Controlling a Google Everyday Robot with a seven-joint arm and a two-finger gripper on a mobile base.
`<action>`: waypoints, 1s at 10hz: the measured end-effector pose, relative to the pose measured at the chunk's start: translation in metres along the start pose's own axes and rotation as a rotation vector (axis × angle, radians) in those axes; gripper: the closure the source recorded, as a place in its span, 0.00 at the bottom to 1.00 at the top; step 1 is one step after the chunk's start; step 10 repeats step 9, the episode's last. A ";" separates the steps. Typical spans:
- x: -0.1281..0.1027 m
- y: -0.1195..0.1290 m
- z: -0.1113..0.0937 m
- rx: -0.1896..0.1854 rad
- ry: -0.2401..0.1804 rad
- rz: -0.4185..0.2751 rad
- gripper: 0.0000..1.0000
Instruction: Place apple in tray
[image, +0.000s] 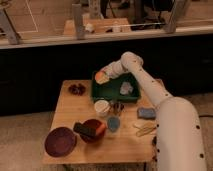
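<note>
The apple (101, 77), small and orange-red with a yellowish side, is in my gripper (103, 75) above the far left corner of the dark green tray (111, 91). My white arm reaches in from the lower right and bends over the tray's back edge. The gripper is opening to release the apple. A pale crumpled item (126, 88) lies inside the tray on its right side.
On the wooden table (65, 116) stand a white cup (102, 107), a small metal cup (118, 107), a blue cup (113, 123), a dark red bowl (93, 130), a maroon plate (60, 141), a blue sponge (146, 113), and a dark item (76, 89) far left.
</note>
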 end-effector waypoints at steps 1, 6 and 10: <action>0.010 -0.001 0.010 -0.014 -0.007 0.014 0.34; 0.032 -0.009 0.004 -0.032 -0.055 0.074 0.20; 0.027 -0.007 -0.004 -0.048 -0.078 0.053 0.20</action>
